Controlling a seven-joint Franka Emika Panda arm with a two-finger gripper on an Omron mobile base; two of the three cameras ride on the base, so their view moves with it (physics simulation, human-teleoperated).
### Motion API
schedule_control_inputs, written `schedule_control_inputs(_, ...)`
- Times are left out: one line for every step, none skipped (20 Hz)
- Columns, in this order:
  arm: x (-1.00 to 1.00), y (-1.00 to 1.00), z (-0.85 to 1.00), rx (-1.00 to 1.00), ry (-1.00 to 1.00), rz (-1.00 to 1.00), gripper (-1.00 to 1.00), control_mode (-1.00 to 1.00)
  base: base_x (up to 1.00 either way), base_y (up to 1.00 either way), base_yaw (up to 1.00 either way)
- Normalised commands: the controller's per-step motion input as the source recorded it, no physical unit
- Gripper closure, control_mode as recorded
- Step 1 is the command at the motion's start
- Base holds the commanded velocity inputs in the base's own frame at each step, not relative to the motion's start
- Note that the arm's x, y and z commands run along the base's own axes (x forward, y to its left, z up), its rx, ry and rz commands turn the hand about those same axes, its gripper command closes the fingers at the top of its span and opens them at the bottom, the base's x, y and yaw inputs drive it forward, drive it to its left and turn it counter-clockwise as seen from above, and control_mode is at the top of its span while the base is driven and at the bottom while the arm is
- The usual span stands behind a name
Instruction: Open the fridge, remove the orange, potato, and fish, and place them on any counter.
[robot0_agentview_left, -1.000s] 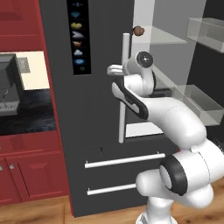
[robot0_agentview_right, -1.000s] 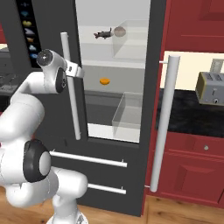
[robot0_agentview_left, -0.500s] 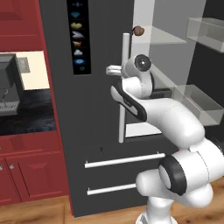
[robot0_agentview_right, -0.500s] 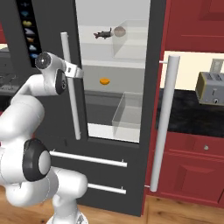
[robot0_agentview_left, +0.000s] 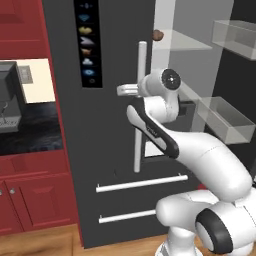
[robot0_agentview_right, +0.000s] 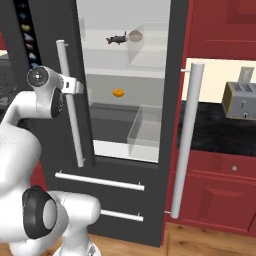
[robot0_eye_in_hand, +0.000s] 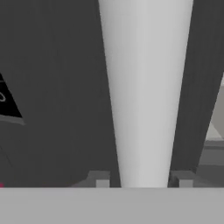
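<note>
The charcoal fridge has its left door slightly open and its right door swung open. My gripper is shut on the left door's white rod handle, a fingertip on each side of it. The base views show the gripper about halfway up that handle. Inside the white interior, the orange lies on a middle glass shelf. The dark fish and tan potato sit side by side on the top shelf. The potato also shows past the door edge. The counter is in view.
The open right door carries a long white handle and clear bins. A toaster stands on a black worktop over red cabinets. A coffee machine sits left of the fridge. Two drawer bars run below.
The fingers have closed from wide open onto the left door handle. The hand has pulled the handle a little, and the left door has begun to open; the food has not moved.
</note>
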Motion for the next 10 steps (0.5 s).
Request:
schedule_control_inputs(-1.0,1.0,0.15,-0.03,0.0,0.24,1.0,-1.0,0.0,0.0,0.0)
schedule_control_inputs(-1.0,1.0,0.21,-0.03,0.0,0.25,1.0,-1.0,0.0,0.0,0.0)
schedule_control_inputs(-1.0,1.0,0.26,-0.03,0.01,0.25,1.0,-1.0,0.0,0.0,0.0)
schedule_control_inputs(-1.0,1.0,0.3,-0.03,0.05,0.26,1.0,-1.0,0.0,0.0,0.0)
schedule_control_inputs(-1.0,1.0,0.31,-0.03,0.05,0.27,1.0,-1.0,0.0,0.0,0.0)
schedule_control_inputs(-1.0,1.0,0.29,-0.04,0.06,0.28,1.0,-1.0,0.0,0.0,0.0)
schedule_control_inputs(-1.0,1.0,0.26,-0.05,0.07,0.29,1.0,-1.0,0.0,0.0,0.0)
schedule_control_inputs(-1.0,1.0,0.2,-0.07,0.06,0.32,1.0,-1.0,0.0,0.0,0.0)
schedule_control_inputs(-1.0,1.0,0.18,-0.07,0.07,0.33,1.0,-1.0,0.0,0.0,0.0)
schedule_control_inputs(-1.0,1.0,0.16,-0.08,0.07,0.34,1.0,-1.0,0.0,0.0,0.0)
